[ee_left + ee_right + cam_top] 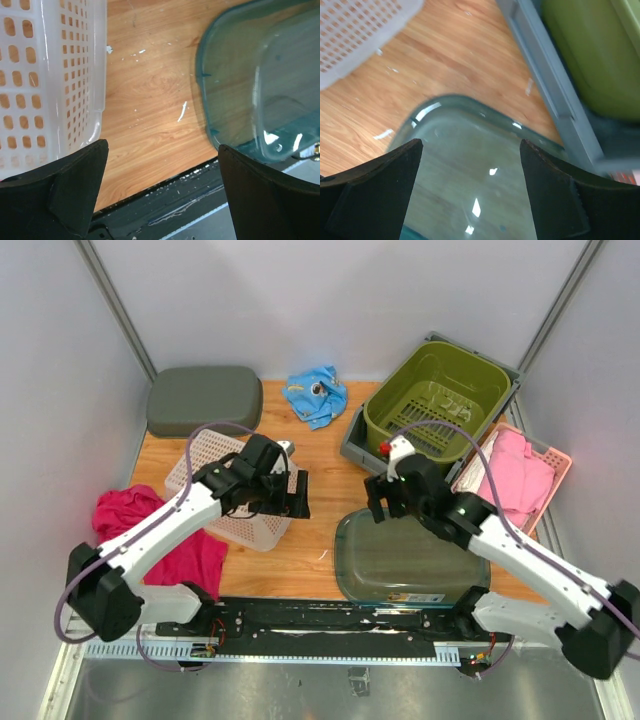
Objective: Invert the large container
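1. Left gripper [292, 498] hangs with its jaws wide apart and nothing between them, above the right edge of the white basket [212, 452]. On its wrist feed I see bare wood and part of the black rail between the fingers.
2. Right gripper [388, 508] is spread just as wide and also holds nothing. It hovers over the far left corner of the large container [410, 555].
3. Sweeping from my left, a pale grey wall [60, 360] closes that side, with a slanted metal strut [115, 300] in the corner.
4. A red cloth [130, 515] lies crumpled at the table's left edge, touching the white basket's near corner.
5. A dark grey pad [205, 398] sits at the back left, just behind the white basket.
6. The wooden table [320, 455] shows bare between the white basket and the large container. The wood there is scuffed with small white flecks.
7. A blue cloth [315, 395] is bunched at the back centre, against the rear wall [340, 300].
8. The large container is clear and green-tinted. It rests flat on the wood at the near edge, right of centre, beside the black rail [330, 615] that carries the arm bases. I cannot tell which way up it sits.
9. A green tub [470, 365] stands in a grey tray [352, 445] behind the large container.
10. At the far right, a pink basket [563, 462] holds a pink cloth [520, 475], close to the right wall.
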Robot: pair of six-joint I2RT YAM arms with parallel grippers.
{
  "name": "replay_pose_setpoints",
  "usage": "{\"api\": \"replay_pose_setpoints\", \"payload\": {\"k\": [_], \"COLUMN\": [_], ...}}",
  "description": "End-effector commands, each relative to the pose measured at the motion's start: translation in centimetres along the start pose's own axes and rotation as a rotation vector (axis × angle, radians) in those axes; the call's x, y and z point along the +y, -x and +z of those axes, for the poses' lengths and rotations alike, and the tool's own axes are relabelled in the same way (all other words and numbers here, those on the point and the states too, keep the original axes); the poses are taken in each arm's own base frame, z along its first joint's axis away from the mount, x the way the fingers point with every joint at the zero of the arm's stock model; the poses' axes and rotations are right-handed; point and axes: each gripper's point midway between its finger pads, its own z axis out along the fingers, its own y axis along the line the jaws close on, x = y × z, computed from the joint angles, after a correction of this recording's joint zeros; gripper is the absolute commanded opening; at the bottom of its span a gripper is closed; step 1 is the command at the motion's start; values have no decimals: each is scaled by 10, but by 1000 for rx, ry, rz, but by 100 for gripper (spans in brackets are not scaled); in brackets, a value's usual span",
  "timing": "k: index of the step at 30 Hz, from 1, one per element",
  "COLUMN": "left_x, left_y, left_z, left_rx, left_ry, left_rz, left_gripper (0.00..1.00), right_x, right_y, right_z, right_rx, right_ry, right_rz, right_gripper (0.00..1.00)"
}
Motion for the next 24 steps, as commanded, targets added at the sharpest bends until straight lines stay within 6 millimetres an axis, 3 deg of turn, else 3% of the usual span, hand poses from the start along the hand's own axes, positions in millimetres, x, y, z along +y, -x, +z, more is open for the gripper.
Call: {"api": "replay_pose_setpoints", "payload": {"k": [1, 7, 10, 18, 24], "left_x": [6, 15, 32, 90, 105], "left_y": [5, 34, 49, 83, 105], "left_z": [32, 68, 75, 53, 48], "left_rx": [-11, -48, -67, -214, -266], "left_ry": [32, 13, 43, 103, 124], "left_rz": [10, -82, -142, -317, -329], "left_gripper": [95, 95, 95, 95, 96], "right_x": [-43, -87, -104, -149, -162], "right_y": [-41, -79, -104, -135, -153], "right_z": [-33, -67, -72, -88, -88], "right_rx": [39, 156, 256, 342, 387], "right_ry": [-191, -454, -494, -579, -562], "right_rz": [44, 201, 334, 670, 841], "right_gripper": [81, 85, 86, 86, 86]}}
